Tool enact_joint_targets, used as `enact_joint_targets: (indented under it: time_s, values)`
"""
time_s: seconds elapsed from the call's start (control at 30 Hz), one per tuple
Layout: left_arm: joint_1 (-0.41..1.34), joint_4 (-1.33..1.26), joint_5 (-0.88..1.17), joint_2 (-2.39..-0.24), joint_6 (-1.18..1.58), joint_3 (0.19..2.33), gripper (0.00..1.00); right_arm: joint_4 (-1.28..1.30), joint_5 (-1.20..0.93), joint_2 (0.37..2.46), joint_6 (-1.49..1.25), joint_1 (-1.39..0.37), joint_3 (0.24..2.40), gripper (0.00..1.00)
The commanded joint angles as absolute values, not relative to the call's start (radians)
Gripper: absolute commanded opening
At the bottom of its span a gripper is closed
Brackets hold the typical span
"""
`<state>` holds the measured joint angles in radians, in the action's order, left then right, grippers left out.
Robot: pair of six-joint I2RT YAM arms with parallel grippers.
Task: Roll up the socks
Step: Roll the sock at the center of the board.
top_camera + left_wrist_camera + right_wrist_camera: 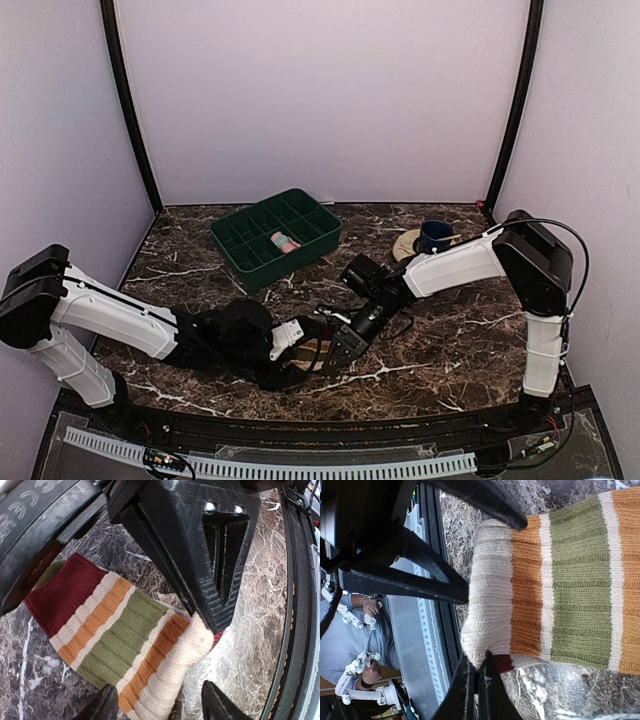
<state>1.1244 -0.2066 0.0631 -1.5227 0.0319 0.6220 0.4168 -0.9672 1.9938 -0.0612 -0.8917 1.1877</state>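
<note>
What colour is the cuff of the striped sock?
The cuff is cream, beside an orange stripe; the right wrist view shows it best.

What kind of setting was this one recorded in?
Likely a lab teleoperation booth, not a home: plain pale walls enclose a marble-patterned table, and the right wrist view shows a person working small control arms.

white "ce" mark on the black round housing (30, 535)

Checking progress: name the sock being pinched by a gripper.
The striped sock, orange, green and cream, its cuff in the right gripper; the pink sock lies in the green tray.
</note>
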Motion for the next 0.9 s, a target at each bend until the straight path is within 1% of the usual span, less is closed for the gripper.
enact_joint_targets:
  time_s: [0.0,0.1,0.27,0.33,0.37,0.5,0.63,0.77,0.87]
  values:
    - [1.129,-0.181,0.079,-1.539,0.024,0.654,0.52,0.416,-0.982,1.973,-0.058,-0.884,1.178,0.00]
    - [1.129,-0.182,0.079,-1.543,0.023,0.658,0.44,0.415,-0.983,1.973,-0.057,-0.884,1.174,0.00]
    - [1.129,-0.175,0.088,-1.552,0.021,0.661,0.37,0.414,-0.985,1.974,-0.058,-0.884,1.173,0.00]
    - [1.129,-0.171,0.095,-1.555,0.023,0.663,0.32,0.414,-0.985,1.977,-0.057,-0.882,1.173,0.00]
    - [1.129,-0.168,0.099,-1.555,0.023,0.664,0.28,0.414,-0.985,1.977,-0.057,-0.882,1.172,0.00]
    - [1.129,-0.159,0.115,-1.558,0.024,0.668,0.19,0.414,-0.983,1.980,-0.057,-0.881,1.171,0.00]
    - [1.129,-0.141,0.137,-1.564,0.021,0.682,0.07,0.417,-0.979,1.982,-0.057,-0.881,1.172,0.00]
    - [1.129,-0.126,0.158,-1.572,0.021,0.691,0.02,0.417,-0.977,1.983,-0.058,-0.881,1.170,0.00]
    - [1.129,-0.116,0.173,-1.573,0.021,0.695,0.00,0.420,-0.972,1.983,-0.059,-0.881,1.170,0.00]
